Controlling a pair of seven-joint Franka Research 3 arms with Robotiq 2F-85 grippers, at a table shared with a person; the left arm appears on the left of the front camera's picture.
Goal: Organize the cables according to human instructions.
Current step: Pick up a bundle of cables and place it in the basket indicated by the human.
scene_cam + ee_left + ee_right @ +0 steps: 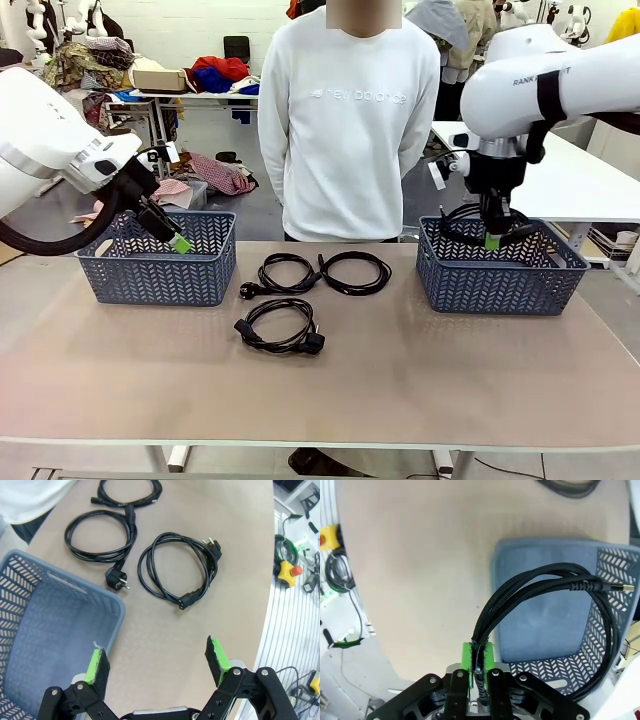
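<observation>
Three black coiled cables lie mid-table: one at left (285, 272), one beside it (355, 272), and one nearer me (280, 327). My left gripper (180, 243) hangs open over the near right corner of the left blue basket (150, 275). In the left wrist view its gripper (157, 660) holds nothing, with the nearest cable (177, 567) ahead of it and two more cables (100, 535) (130, 492) beyond. My right gripper (493, 240) is shut on a looped braided cable (462, 214) above the right basket (500, 285). The right gripper (477, 660) pinches the cable (545, 587) over the basket (545, 622).
A person in a white sweatshirt (345, 120) stands at the table's far edge between the two baskets, hands out of sight. The left basket (70, 580) looks empty inside. Bare tabletop (400, 380) stretches in front of the cables.
</observation>
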